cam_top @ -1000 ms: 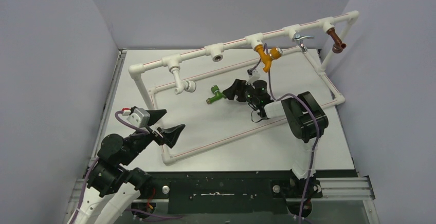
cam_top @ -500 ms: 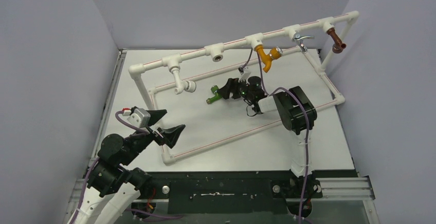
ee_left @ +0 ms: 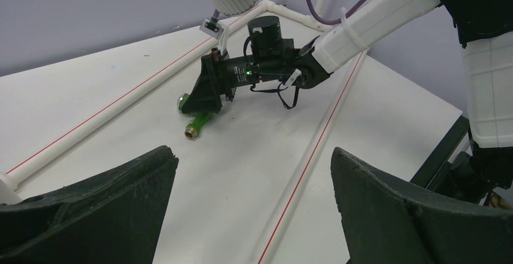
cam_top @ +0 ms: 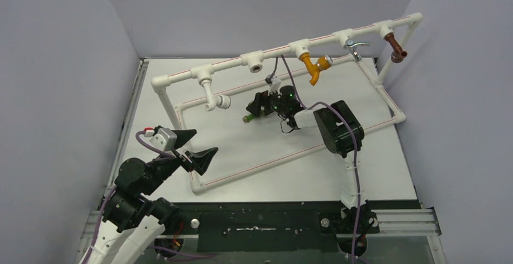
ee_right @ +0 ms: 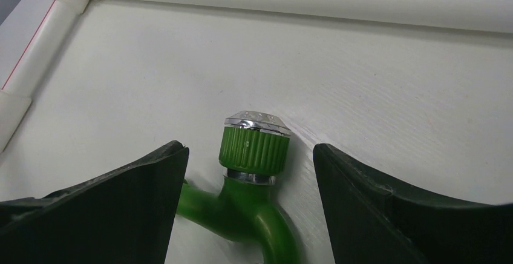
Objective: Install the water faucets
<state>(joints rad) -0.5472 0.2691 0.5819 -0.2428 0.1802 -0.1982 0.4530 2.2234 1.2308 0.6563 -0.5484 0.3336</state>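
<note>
1. The left gripper (cam_top: 204,141) hangs at the near left corner of the pipe frame (cam_top: 230,64). Its jaws stand wide apart and it holds nothing. It is well apart from the tap.
2. The green tap (cam_top: 248,118) lies flat on the table (cam_top: 290,179) inside the pipe frame, near the frame's free socket (cam_top: 256,67) on the high rail. Its threaded end sticks out to the left, from under the right gripper.
3. The right gripper (cam_top: 257,105) is low over the tap, also inside the pipe frame. Its jaws are open, one on each side of the ribbed collar (ee_right: 253,149) under the silvery knob (ee_right: 257,120). The wrist view shows bare table on both sides, so nothing is gripped yet. The tap's body runs back between the fingers toward the wrist. The right arm is clearly the nearer one, and closing here would probably catch the collar.
</note>
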